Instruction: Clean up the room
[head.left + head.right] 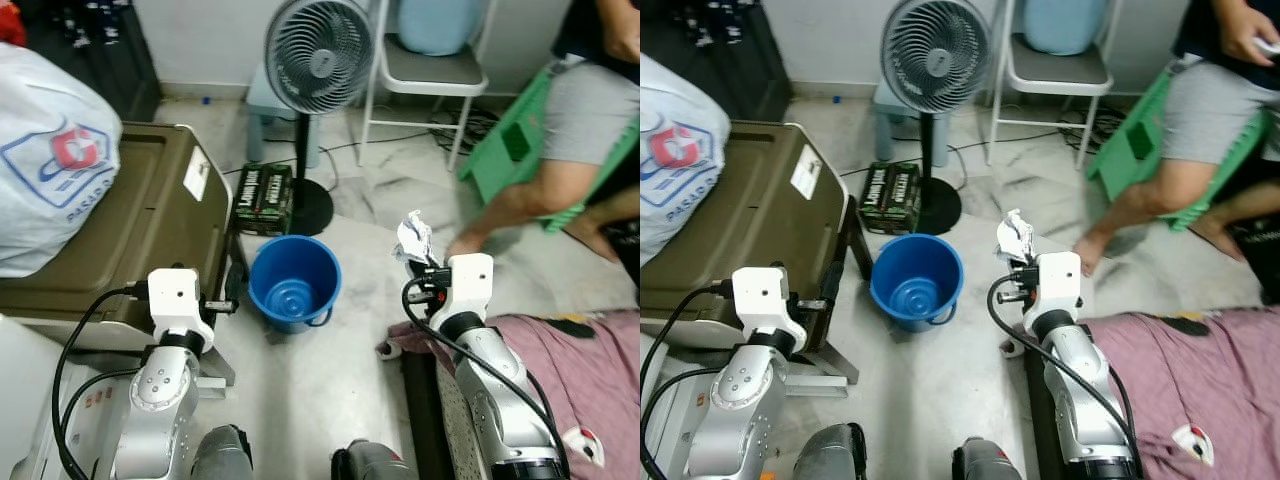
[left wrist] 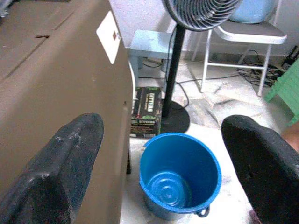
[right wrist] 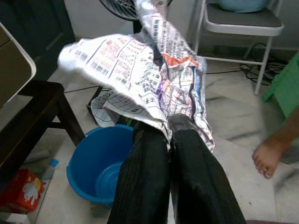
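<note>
Crumpled newspaper (image 3: pixel 154 79) sits pinched in the closed right gripper (image 3: pixel 170 135) fingers, beside the blue bucket (image 1: pixel 294 280) — released now, it could drop outside the rim; left gripper (image 2: pixel 163 158) gapes empty.

Silver arms (image 1: pixel 165 385); white wrist blocks; black cables; black ribbed fingers (image 3: pixel 145 177).

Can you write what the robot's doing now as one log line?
right gripper: shut on paper | bucket: near, floor | left gripper: open
</note>
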{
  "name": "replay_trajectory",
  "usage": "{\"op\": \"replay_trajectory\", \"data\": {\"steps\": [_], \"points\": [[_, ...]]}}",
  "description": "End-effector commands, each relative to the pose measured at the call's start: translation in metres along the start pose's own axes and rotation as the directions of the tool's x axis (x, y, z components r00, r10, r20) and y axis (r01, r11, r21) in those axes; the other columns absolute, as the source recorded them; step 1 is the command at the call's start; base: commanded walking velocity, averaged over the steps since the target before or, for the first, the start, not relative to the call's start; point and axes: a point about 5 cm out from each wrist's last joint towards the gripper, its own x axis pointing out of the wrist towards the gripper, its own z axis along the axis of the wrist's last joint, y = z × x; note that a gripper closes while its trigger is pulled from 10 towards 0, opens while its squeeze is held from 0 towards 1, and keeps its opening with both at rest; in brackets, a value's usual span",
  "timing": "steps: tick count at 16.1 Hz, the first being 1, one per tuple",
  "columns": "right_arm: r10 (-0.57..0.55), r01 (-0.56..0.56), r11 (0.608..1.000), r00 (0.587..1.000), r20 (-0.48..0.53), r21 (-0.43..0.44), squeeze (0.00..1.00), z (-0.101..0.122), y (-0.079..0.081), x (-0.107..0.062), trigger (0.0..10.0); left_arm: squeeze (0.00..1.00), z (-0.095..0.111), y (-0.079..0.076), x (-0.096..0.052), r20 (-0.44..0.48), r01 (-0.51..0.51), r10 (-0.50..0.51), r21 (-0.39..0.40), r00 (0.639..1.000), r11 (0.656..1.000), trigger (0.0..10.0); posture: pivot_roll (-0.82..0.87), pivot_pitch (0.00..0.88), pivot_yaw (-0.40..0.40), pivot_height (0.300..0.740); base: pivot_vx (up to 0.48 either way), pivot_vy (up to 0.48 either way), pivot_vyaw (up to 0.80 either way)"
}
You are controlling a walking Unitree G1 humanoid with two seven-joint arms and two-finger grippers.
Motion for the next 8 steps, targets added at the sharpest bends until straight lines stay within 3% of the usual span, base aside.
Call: {"op": "replay_trajectory", "data": {"steps": [1, 2, 8], "points": [[-0.007, 0.007, 1.000, 1.000, -0.013, 0.004, 0.00, -0.0021, -0.0023, -0.0011, 10.0, 0.00, -0.0011, 0.0006, -0.0015, -0.005, 0.003, -0.003, -0.003, 1.000, 1.000, 10.0, 0.00, 0.165, -0.073, 0.740, 0.000, 0.000, -0.80], [-0.009, 0.009, 1.000, 1.000, -0.012, 0.003, 0.00, -0.0019, -0.0026, -0.0011, 10.0, 0.00, -0.0007, 0.0000, -0.0012, -0.003, 0.008, -0.008, -0.006, 1.000, 1.000, 10.0, 0.00, 0.165, -0.073, 0.740, 0.000, 0.000, -0.68], [-0.006, 0.006, 1.000, 1.000, -0.015, 0.001, 0.00, -0.0021, -0.0029, 0.0004, 10.0, 0.00, 0.0001, -0.0021, -0.0014, 0.007, 0.022, -0.022, -0.013, 1.000, 1.000, 10.0, 0.00, 0.161, -0.075, 0.740, 0.000, 0.000, 0.00]]}}
